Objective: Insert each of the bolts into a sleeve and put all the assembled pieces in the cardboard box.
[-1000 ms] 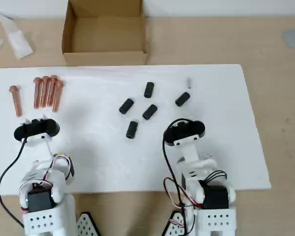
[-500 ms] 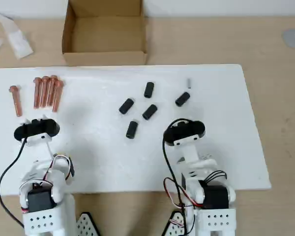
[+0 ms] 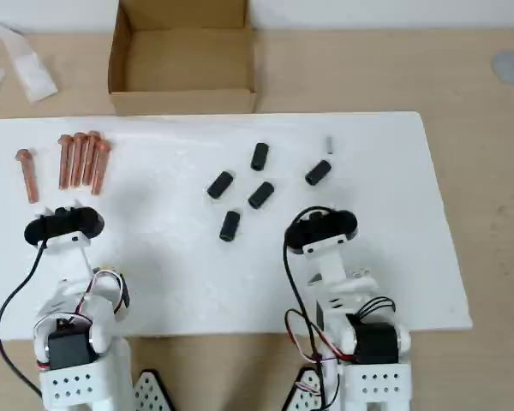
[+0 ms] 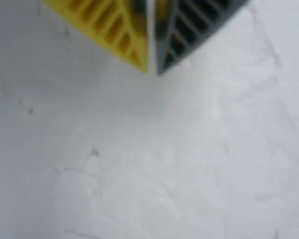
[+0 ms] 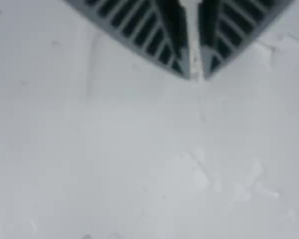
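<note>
On the table, a white sheet (image 3: 385, 257) lies in front of an open cardboard box (image 3: 182, 101) left of centre. At the sheet's near edge, the left gripper (image 4: 150, 69) and right gripper (image 5: 193, 74) are pinched closed, holding nothing. Copper bolts (image 3: 84, 160) lie at left, and 5 black sleeves (image 3: 260, 194) in the centre.

Coppery metal bolts (image 3: 81, 160); matt black sleeves (image 3: 260, 194); rough cardboard box (image 3: 182, 101).

The cardboard box (image 3: 182, 101) is cropped at top.
</note>
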Available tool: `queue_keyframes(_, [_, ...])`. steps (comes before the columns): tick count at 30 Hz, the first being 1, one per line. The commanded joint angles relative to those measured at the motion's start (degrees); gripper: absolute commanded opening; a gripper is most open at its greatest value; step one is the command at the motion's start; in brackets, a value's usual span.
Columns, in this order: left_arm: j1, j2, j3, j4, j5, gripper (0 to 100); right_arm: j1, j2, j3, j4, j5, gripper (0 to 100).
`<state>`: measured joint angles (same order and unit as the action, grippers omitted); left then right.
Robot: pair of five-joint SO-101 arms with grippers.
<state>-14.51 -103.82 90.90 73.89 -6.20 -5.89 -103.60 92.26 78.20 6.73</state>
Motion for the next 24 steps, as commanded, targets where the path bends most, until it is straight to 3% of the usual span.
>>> queue_keyframes(1, [0.1, -0.4, -0.3, -0.5, 0.3, 2, 0.0, -6.5, -0.1, -1.0, 0.6, 0.9])
queue_keyframes(11, [3.6, -0.4, -0.3, -0.5, 0.2, 1, -0.2, -6.5, -0.1, -1.0, 0.4, 0.9])
queue_keyframes(14, [0.0, -0.4, -0.3, -1.1, -2.5, 2, -1.9, -6.3, 0.7, -4.9, -1.4, 0.9])
queue_keyframes(17, [-3.6, 0.4, -1.3, -9.2, -4.8, 2, 0.0, -6.2, 0.6, -9.1, -4.8, 0.9])
queue_keyframes(19, [-6.1, 2.0, -4.8, -10.1, -5.0, 2, 0.6, -6.2, 0.5, -11.2, -5.5, 0.9])
queue_keyframes(24, [-9.2, 17.7, -15.9, -11.0, -7.8, 7, 0.5, -6.1, -0.7, -13.2, -5.7, 0.9])
